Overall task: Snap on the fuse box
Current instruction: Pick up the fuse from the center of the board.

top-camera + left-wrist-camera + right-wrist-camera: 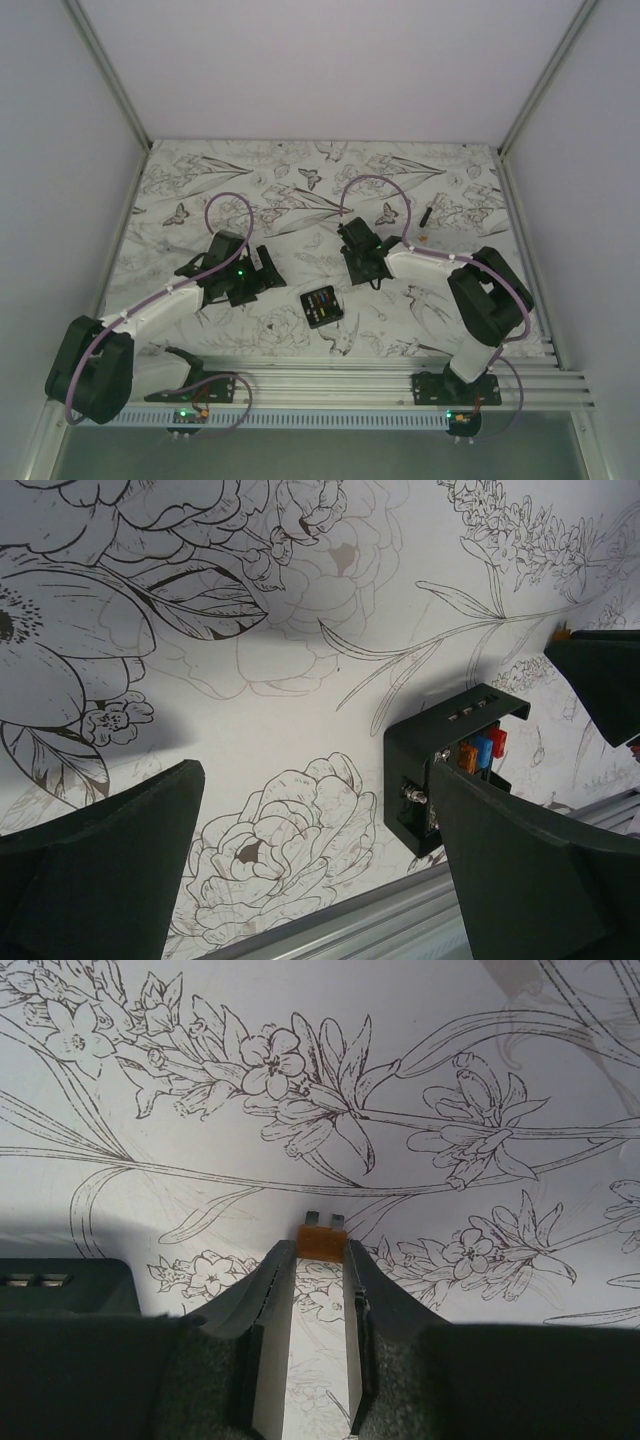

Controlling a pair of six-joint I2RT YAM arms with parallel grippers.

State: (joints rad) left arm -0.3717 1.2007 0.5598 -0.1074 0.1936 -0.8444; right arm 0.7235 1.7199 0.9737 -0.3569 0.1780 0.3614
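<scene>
The fuse box (322, 305) is a small black box with red, blue and orange fuses on its face, lying on the flower-printed mat between the arms. In the left wrist view the fuse box (430, 755) sits just inside my right finger (540, 870), partly hidden by it. My left gripper (270, 272) (320, 880) is open wide and empty, just left of the box. My right gripper (360, 268) (321, 1260) is shut on a small orange fuse (321, 1243) at its fingertips, blades pointing away, low over the mat. A black corner of the fuse box (60, 1282) shows at the lower left.
A thin black stick-like piece (427, 214) and a tiny orange bit (424, 238) lie at the back right of the mat. An aluminium rail (350, 385) (400, 920) runs along the near edge. The right arm's black gripper (600, 680) shows in the left wrist view.
</scene>
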